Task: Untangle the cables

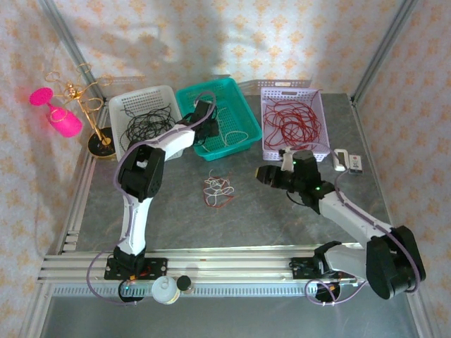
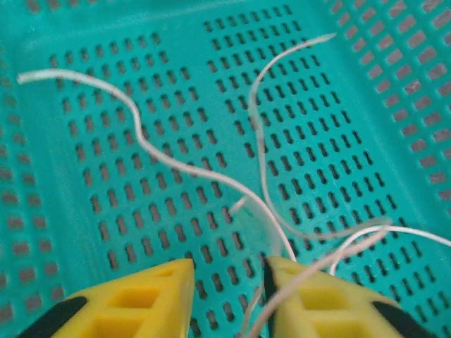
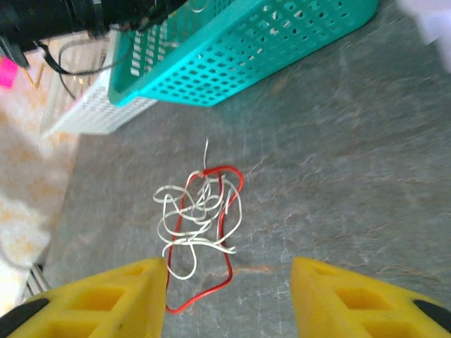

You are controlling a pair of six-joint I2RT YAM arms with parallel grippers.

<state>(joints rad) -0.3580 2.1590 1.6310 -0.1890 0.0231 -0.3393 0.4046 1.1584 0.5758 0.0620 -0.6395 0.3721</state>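
The left gripper (image 2: pixel 227 271) stands with its jaws apart over the teal basket (image 2: pixel 366 98); a white cable (image 2: pixel 176 165) lies loose on the basket floor, one end running down between the fingers and across the right one, not pinched as far as I can tell. The right gripper (image 3: pixel 227 271) is spread wide and empty, hanging to the right of the clump (image 3: pixel 201 211) of red and white strands on the table (image 3: pixel 338 176), just in front of the teal basket; black cables (image 1: pixel 144 127) sit in the white basket (image 1: pixel 141 94), red cables (image 1: pixel 292 123) in the lilac basket (image 1: pixel 289 90). The step in hand looks like dropping a freed white strand into its basket; next, probably, the right gripper must descend and pinch a single strand, the red loop at the clump's edge looking easiest, while the left lifts clear without dragging the white cable out.
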